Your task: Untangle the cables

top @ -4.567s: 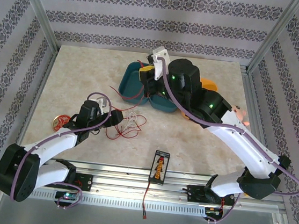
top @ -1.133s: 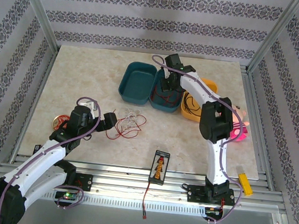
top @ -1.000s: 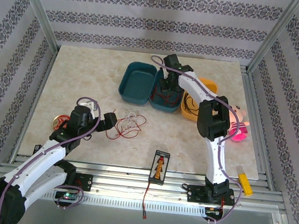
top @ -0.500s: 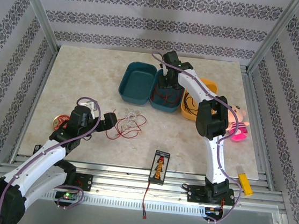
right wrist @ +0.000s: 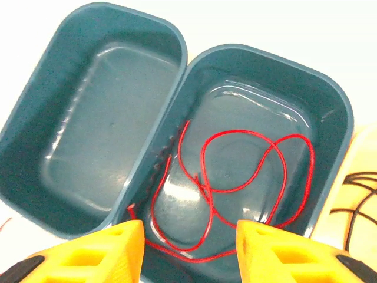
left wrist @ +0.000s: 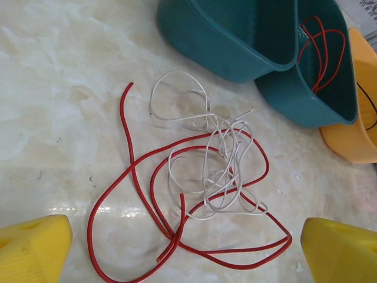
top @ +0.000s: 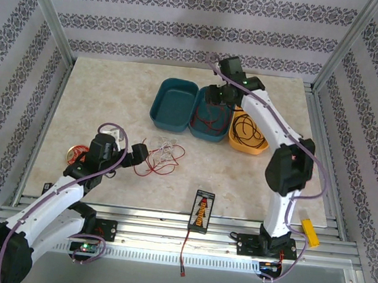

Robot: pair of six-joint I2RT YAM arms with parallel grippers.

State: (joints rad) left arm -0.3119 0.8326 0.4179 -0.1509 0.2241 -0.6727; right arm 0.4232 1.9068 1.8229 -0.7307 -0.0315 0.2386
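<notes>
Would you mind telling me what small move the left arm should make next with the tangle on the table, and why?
Probably lower the open left gripper onto the far loop of the white cable and close there. That loop lies clear of the red cable, while nearer the gripper the two cross repeatedly, so a grip there should catch the white one alone.

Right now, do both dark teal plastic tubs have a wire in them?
No: a thin red wire coils in one teal tub, but the other teal tub beside it holds nothing.
</notes>
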